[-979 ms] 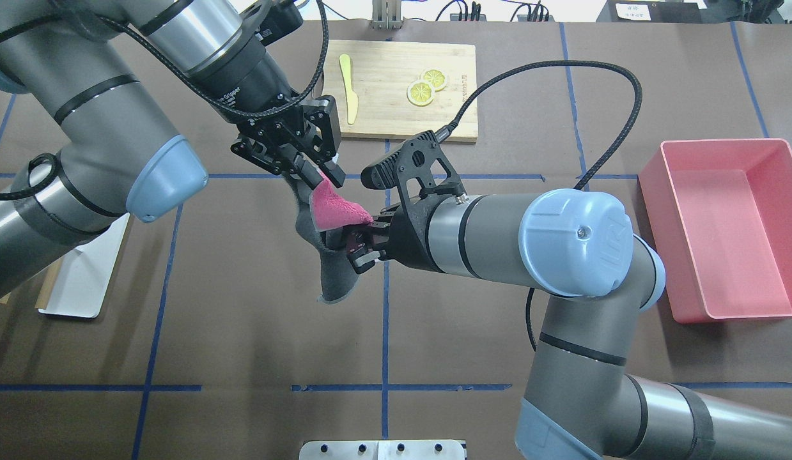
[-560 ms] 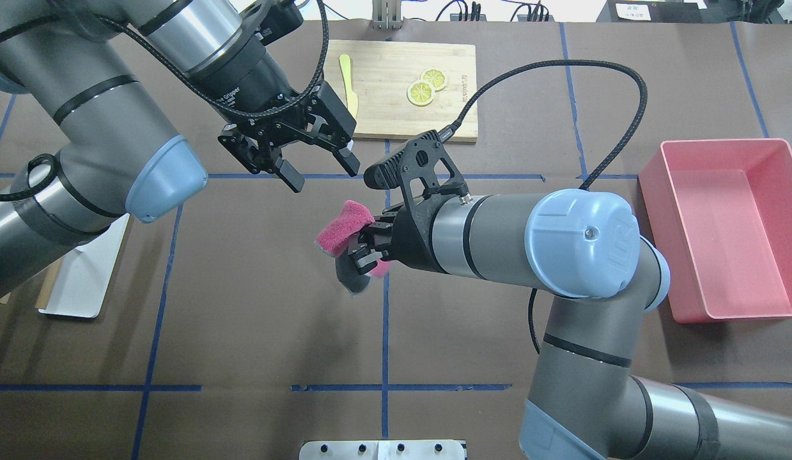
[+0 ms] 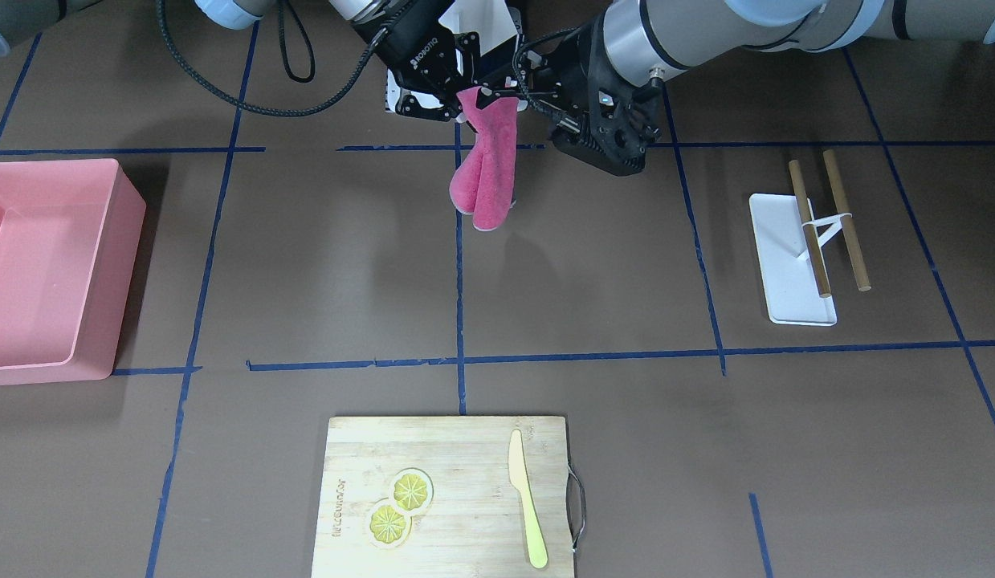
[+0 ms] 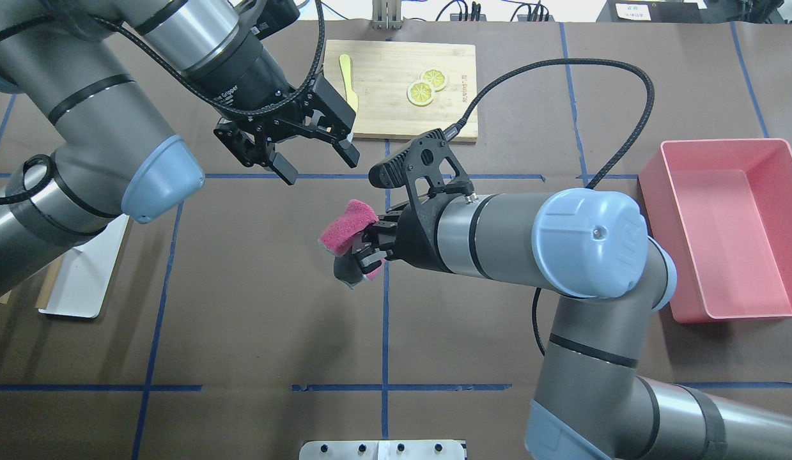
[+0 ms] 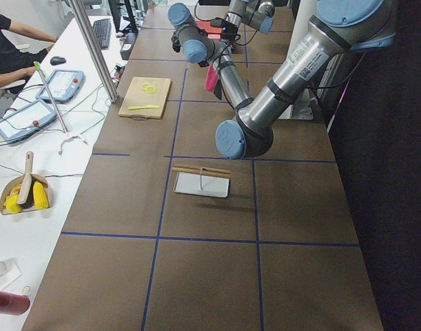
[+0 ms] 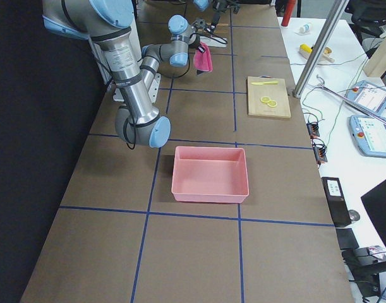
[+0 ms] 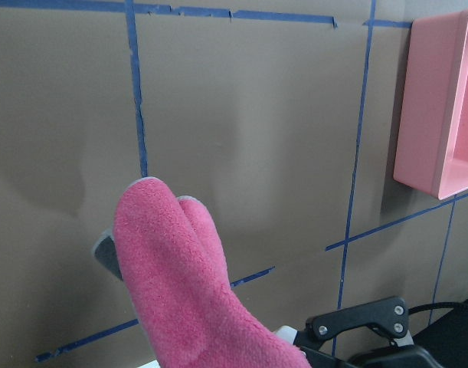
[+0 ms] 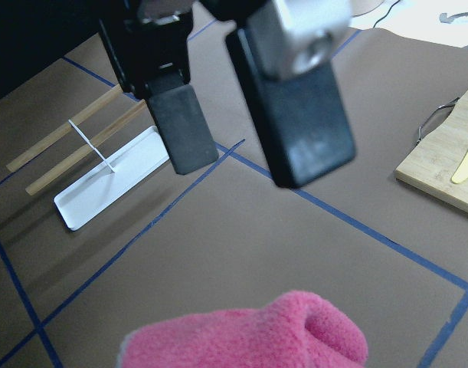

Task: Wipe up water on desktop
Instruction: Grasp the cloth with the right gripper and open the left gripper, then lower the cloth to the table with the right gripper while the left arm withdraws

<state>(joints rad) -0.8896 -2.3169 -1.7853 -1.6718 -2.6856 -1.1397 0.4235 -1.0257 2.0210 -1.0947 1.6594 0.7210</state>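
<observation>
A cloth [image 4: 344, 229], pink on one side and grey on the other, hangs folded above the dark-brown desktop [image 4: 242, 306] near its middle. My right gripper [image 4: 365, 246] is shut on the cloth's top and holds it clear of the surface; it also shows in the front view [image 3: 485, 172]. My left gripper [image 4: 319, 165] is open and empty, up and to the front left of the cloth. Its two fingers [image 8: 180, 130] show spread in the right wrist view. The left wrist view shows the cloth [image 7: 180, 284] over the tape lines. I see no water on the desktop.
A wooden cutting board [image 4: 383, 108] with lemon slices and a yellow knife lies at the front centre. A pink bin [image 4: 779, 223] stands at the right. A white tray [image 3: 786, 305] with wooden sticks lies on my left side.
The left gripper was shut on the cloth's upper end, then opened and let go. It has drawn back a little. The cloth now hangs from the right gripper alone, bunched closer to it.
</observation>
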